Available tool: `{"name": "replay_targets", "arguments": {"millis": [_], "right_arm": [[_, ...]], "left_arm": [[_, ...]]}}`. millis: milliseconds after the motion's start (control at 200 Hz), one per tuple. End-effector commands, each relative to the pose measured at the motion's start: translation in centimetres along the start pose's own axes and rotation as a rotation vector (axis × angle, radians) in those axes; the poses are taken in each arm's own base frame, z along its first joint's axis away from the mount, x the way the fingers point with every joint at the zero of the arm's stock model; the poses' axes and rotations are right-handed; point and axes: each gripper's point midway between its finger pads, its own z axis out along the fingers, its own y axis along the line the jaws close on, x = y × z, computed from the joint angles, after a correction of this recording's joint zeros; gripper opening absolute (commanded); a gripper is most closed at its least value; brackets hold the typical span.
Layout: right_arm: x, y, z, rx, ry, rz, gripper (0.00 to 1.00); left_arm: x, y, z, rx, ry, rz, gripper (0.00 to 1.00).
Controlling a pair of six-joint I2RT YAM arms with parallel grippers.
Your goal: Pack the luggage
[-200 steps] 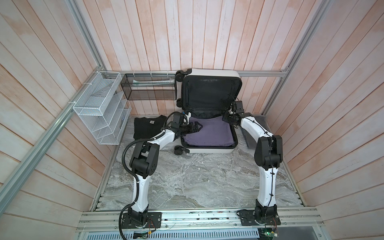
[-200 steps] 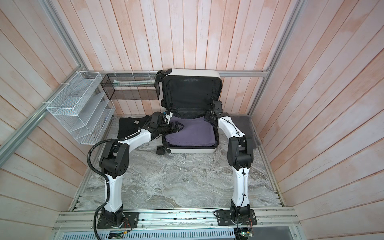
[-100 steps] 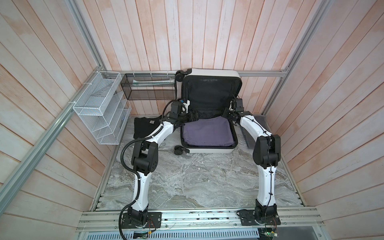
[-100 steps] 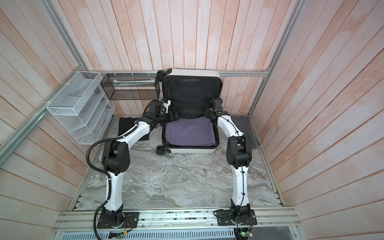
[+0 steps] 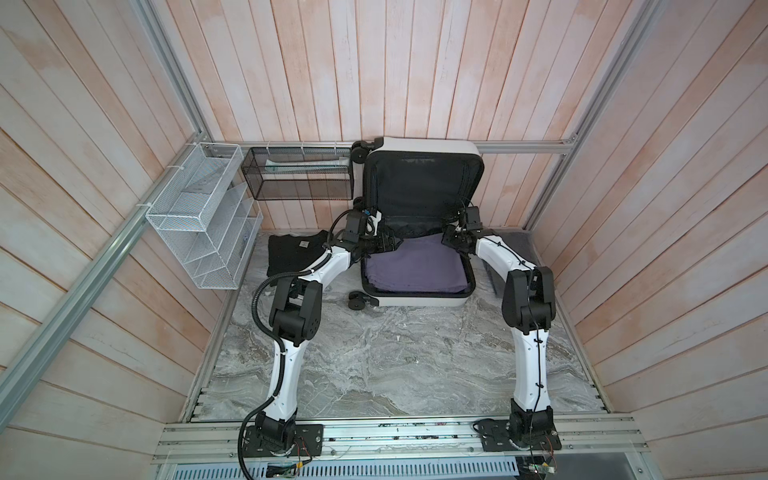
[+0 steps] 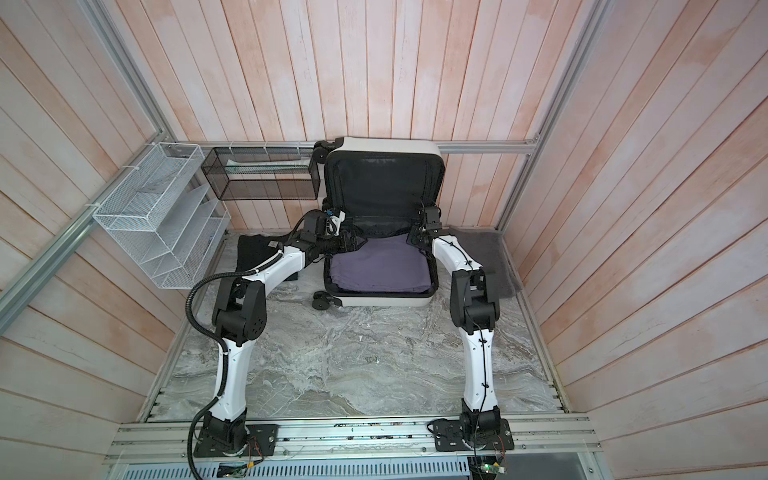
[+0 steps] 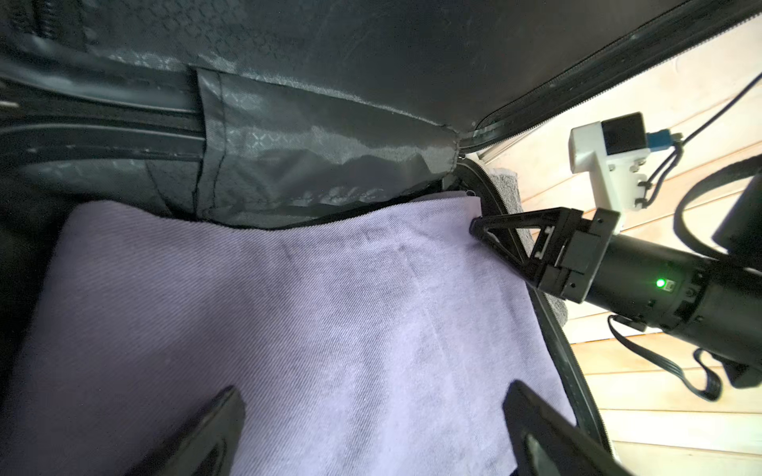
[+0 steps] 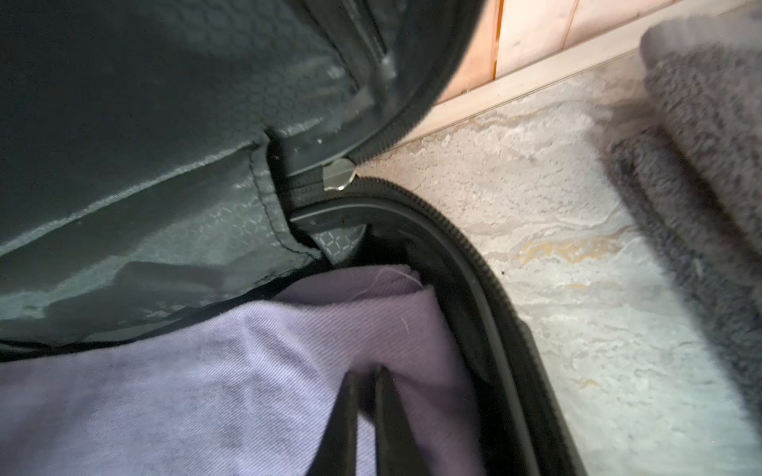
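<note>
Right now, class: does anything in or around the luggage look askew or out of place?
Little stands out. The cloth lies flat in the luggage, except its back right corner, which is slightly uneven, its layers showing, with loose threads sticking out.

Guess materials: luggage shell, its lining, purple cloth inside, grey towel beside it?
Luggage shell: smooth white, slight gloss, probably hard plastic.
Lining: black woven synthetic, sheen, geometric pattern.
Purple cloth: matte twill, diagonal ribs, likely cotton.
Grey towel: looped fuzzy pile, looks terry.
</note>
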Motion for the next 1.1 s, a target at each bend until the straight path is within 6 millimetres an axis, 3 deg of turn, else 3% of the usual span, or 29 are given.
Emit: {"name": "replay_targets", "arguments": {"millis": [0, 145, 290, 555, 770, 910, 1095], "right_arm": [[-0.3, 0.3, -1.7, -0.028, 0.02, 0.007, 0.17], [-1.5, 2.1, -4.9, -0.101, -0.005, 0.0, 0.26], [-0.8, 2.9, -7.2, -0.154, 0.0, 0.013, 0.3], [3.7, 2.1, -9.6, -0.202, 0.059, 0.039, 0.35], [8.3, 0.3, -10.0, -0.208, 0.129, 0.076, 0.37], [8.3, -0.2, -10.7, -0.184, 0.122, 0.058, 0.37], [9.4, 0.1, -10.8, -0.218, 0.154, 0.06, 0.41]], "left_arm": [[-1.4, -1.6, -2.5, -0.006, -0.017, 0.029, 1.0], [-2.6, -4.6, -5.5, 0.025, -0.051, 0.062, 1.0], [-0.2, -6.2, -6.8, 0.035, -0.023, 0.069, 1.0], [7.7, -4.2, -6.5, -0.033, 0.076, 0.012, 1.0], [11.3, -2.6, -6.6, -0.1, 0.125, -0.007, 1.0], [11.8, -2.6, -7.1, -0.101, 0.117, -0.021, 1.0], [10.8, -4.0, -7.6, -0.08, 0.104, -0.007, 1.0]]}}
